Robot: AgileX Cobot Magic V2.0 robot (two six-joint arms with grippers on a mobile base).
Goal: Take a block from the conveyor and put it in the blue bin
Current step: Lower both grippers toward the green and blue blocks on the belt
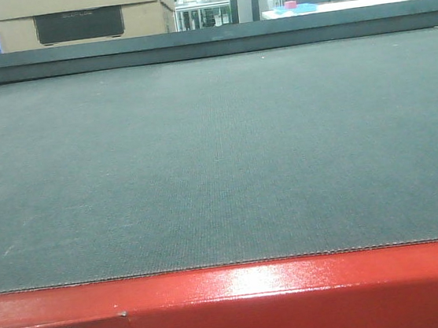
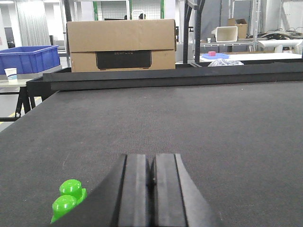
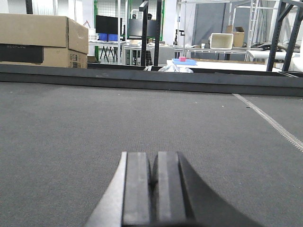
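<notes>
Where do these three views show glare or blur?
Front view: white glare on the red frame, belt grainy. Left wrist view: far top-left corner overexposed, green block soft. Right wrist view: even light, right end effector slightly blurred.

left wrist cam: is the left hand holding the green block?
No: the left hand is shut with nothing between its fingers, and the green block lies on the belt beside it.

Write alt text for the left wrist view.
The left gripper, jaws shut, hangs low over the dark grey conveyor, with a bright green studded block just to its left. Beyond the belt's far edge stand a cardboard box and a blue bin.
</notes>
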